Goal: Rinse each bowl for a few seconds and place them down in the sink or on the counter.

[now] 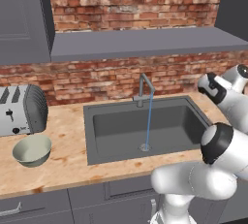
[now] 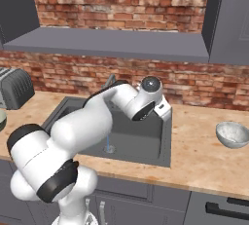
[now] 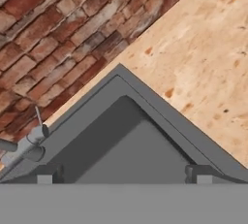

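Cream inside and grey-green outside, one bowl (image 1: 32,150) sits upright on the wood-grain bench (image 1: 68,140) just in front of the toaster (image 1: 22,109), left of the sink (image 1: 145,127). The speckled grey-white bowl (image 2: 233,134) rests on the bench well to the right of the basin. Water runs in a thin stream from the tap (image 1: 144,88) down to the drain.

Your jaws are spread wide and hold nothing; the gripper (image 3: 124,172) hangs over the sink's back right corner, both dark tips low in the hand view.

Watch the rim: a bowl wall is thin and curved, so a shallow pinch could slip or tip it, and swinging across to the cream bowl risks clipping the tap.

You get the cream bowl clearly from the left base camera, while the right base camera cuts it off at the frame edge; the speckled one appears from the right. The hand camera gives you the corner and tap base up close.
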{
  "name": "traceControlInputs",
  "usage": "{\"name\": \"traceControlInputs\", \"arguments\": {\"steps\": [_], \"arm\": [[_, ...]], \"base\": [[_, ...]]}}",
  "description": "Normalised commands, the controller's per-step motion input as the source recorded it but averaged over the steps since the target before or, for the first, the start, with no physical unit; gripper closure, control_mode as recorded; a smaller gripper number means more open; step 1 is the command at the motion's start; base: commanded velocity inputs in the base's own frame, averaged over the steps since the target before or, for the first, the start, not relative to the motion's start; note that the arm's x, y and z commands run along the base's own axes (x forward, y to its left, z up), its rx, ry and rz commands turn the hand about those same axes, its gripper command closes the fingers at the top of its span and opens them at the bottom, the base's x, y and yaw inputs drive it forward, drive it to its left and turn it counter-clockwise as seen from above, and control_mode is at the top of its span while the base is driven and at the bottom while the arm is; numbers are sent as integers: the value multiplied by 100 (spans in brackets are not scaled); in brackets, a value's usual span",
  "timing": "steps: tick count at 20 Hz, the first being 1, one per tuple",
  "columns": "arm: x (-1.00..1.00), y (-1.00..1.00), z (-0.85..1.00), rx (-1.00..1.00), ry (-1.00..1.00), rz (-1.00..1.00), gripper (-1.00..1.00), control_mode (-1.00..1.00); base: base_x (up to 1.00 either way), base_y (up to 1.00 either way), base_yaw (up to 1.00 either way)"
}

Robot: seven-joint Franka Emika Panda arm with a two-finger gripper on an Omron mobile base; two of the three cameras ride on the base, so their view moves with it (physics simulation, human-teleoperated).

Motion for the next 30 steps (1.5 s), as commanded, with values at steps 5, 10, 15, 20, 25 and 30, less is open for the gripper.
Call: {"name": "traceControlInputs", "arguments": {"steps": [5,10,15,20,25,30], "arm": [[-31,-12,15,-14,3,3,-100,-100],[-29,-13,22,-12,7,2,-100,-100],[-29,-11,23,-11,8,1,-100,-100],[-25,-8,20,-14,9,1,-100,-100],[-21,-10,14,-15,9,2,-100,-100],[-15,-16,9,-13,11,1,-100,-100]], "base": [[0,0,0],[0,0,0],[0,0,0],[0,0,0],[0,0,0],[0,0,0]]}}
